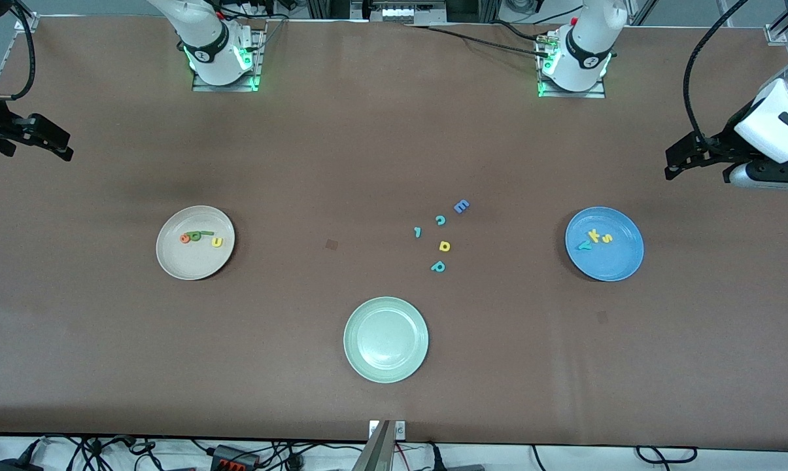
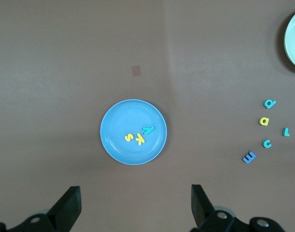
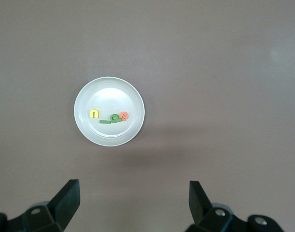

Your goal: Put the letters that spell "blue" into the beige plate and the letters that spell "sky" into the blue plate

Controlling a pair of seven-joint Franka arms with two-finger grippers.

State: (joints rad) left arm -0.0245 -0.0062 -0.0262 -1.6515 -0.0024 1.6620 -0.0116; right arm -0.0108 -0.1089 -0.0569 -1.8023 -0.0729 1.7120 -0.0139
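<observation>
The beige plate [image 1: 194, 261] [image 3: 108, 96] holds the letters of "blue": an orange e [image 1: 185, 238], a light green b [image 1: 196, 235], a dark green bar [image 1: 205, 233] and a yellow u [image 1: 218, 242]. In the blue plate [image 1: 613, 261] [image 2: 133, 113] lie the letters of "sky": a teal y [image 1: 584, 245], a yellow k [image 1: 594, 235] and a yellow s [image 1: 607, 238]. My left gripper [image 1: 669, 163] [image 2: 136, 203] hangs open and empty over bare table at the left arm's end. My right gripper [image 1: 67, 145] [image 3: 134, 200] hangs open and empty over the right arm's end.
A pale green plate [image 1: 386, 339] with nothing in it sits nearest the front camera. Between the two filled plates lie loose letters: a blue E [image 1: 461, 207], a teal c [image 1: 441, 220], a small teal piece [image 1: 418, 231], a yellow d [image 1: 445, 246] and a teal p [image 1: 438, 266].
</observation>
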